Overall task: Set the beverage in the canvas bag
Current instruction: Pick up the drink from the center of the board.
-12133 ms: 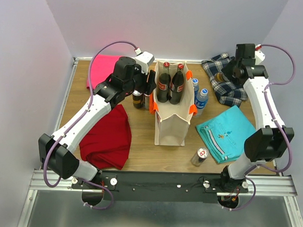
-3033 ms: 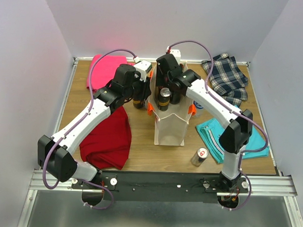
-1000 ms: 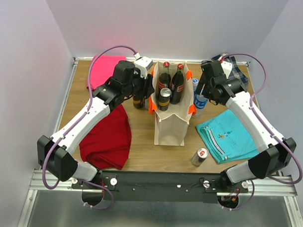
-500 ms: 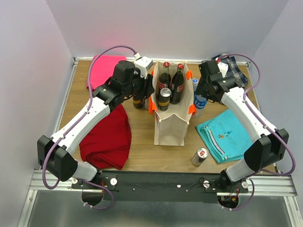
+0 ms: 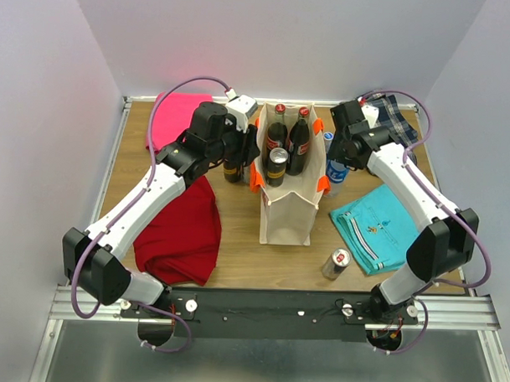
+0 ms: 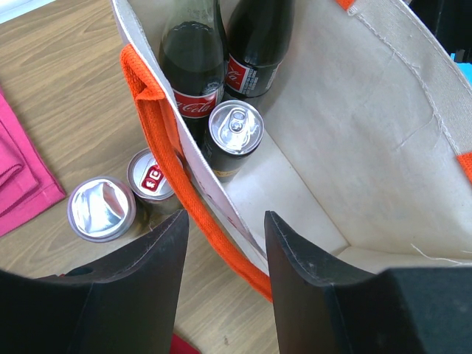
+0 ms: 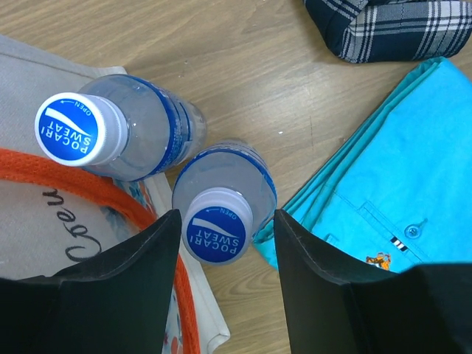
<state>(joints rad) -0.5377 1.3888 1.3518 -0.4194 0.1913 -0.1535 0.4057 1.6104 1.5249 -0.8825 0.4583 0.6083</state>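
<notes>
Pick step is being set up: right gripper (image 7: 225,221) is being held over a Pocari Sweat bottle (image 7: 225,177), jaws spread either side of the cap, nothing gripped yet. Bottle is being left standing just right of the canvas bag (image 5: 286,217), mid-table toward the far edge. Left gripper (image 6: 223,225) is being held open astride the bag's left wall. Next, descent, closure on the neck and a lift over the rim are being called for.
</notes>
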